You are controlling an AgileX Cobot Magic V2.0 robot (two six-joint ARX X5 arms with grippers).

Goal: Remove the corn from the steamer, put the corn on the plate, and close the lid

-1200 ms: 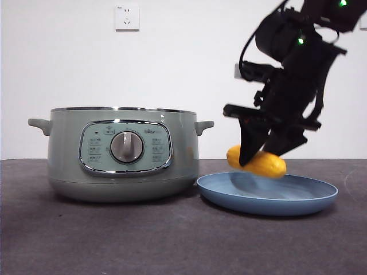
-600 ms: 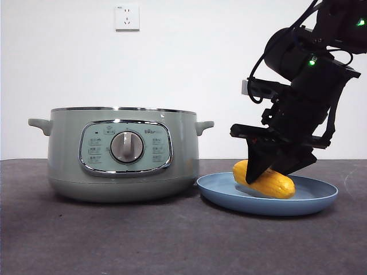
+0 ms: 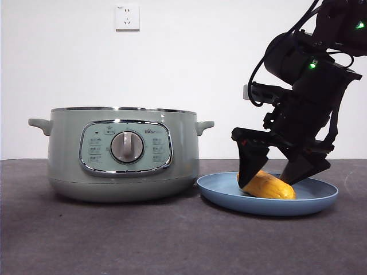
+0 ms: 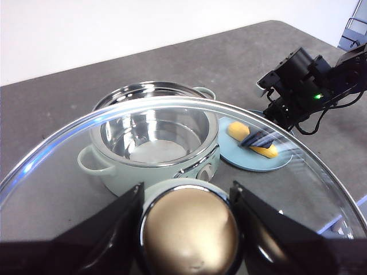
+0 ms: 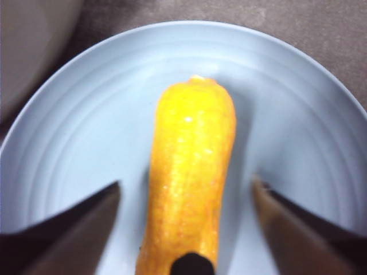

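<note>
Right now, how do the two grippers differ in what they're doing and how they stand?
The right gripper is down at the plate with its jaws spread wide, both clear of the corn lying between them. The left gripper is up above the steamer, jaws closed on the knob of the lid, so the lid is off the open steamer. The right grips nothing; the left carries a load. Both have black jaws.

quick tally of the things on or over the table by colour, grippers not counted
green: 1, the steamer
blue: 1, the plate
yellow-orange: 1, the corn
clear glass: 1, the lid, its knob looks brownish here
total: 4
</note>
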